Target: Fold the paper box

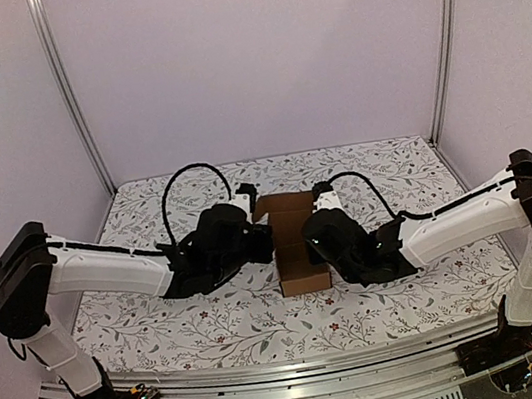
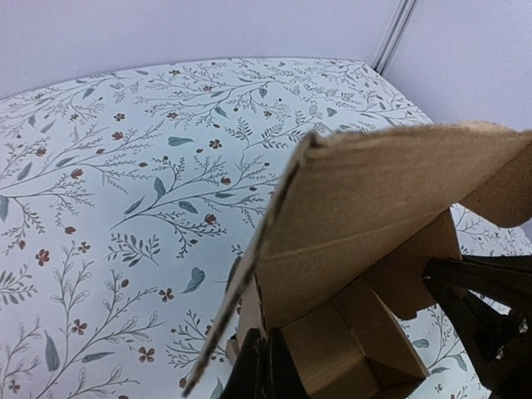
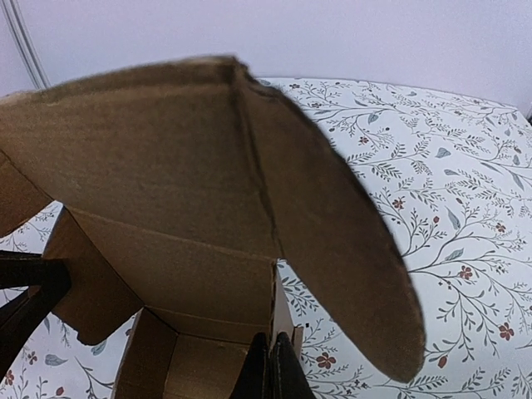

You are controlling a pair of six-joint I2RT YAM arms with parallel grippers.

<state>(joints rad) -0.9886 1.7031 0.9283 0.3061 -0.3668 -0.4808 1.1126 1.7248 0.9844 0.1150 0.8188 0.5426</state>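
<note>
The paper box [image 1: 296,242] is a brown cardboard carton, partly folded, standing in the middle of the floral table between my two arms. Its lid panel stands up at the back. My left gripper [image 1: 265,242] is at its left wall and my right gripper [image 1: 315,242] at its right wall. In the left wrist view the fingers [image 2: 264,370] are shut on the edge of the box's side wall [image 2: 366,216]. In the right wrist view the fingers [image 3: 272,374] are shut on the opposite wall edge, with the open box [image 3: 166,208] and its rounded flap above.
The floral tablecloth [image 1: 185,324] covers the table. Metal frame posts [image 1: 73,98] stand at the back corners, with pale walls behind. The other gripper's dark fingers [image 2: 482,307] show at the right edge of the left wrist view.
</note>
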